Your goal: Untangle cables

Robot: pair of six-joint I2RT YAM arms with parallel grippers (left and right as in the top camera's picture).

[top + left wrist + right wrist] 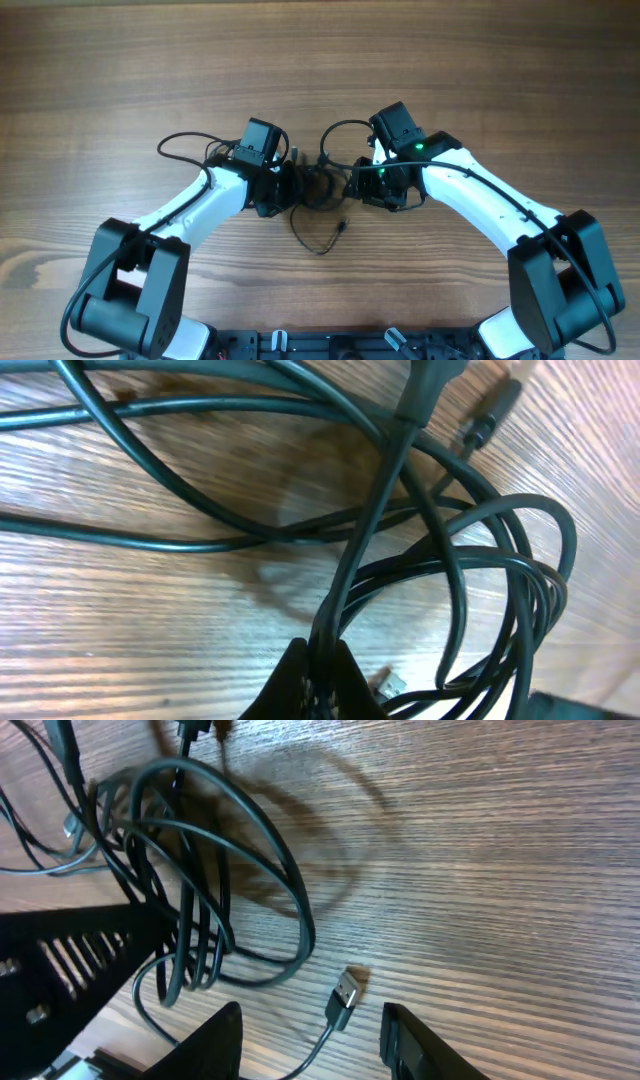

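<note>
At the left of the knot, the left gripper (318, 660) is clenched on the cables (315, 190). In its wrist view the dark fingertips meet around a single strand that rises out of the pinch and crosses the rest of the bundle. That grip reads as an anchor, pinning one side of the tangle so that a pull from the other side would slide strands apart rather than drag the whole heap. Behind this arm a loop of the arm's own cable trails toward the table's (320, 60) left edge, attached to the arm and not part of the work. The cables themselves sit about the middle of the table, between the two grippers, with one thin tail (320, 245) straying toward the near edge. In the right wrist view the main coil (215, 880) is held up off the wood as several overlapping turns. To the right, the right gripper (310, 1040) is released and holds nothing. Its two fingers stand apart low over the wood, and a USB plug (345, 992) lies on the table just ahead of the gap between them. Judging by that placement, the jaws are lined up on this free end because it is the easiest part to draw clear of the coil. The plug's wire curves back under the left finger, so a careless close could catch the wrong strand.
</note>
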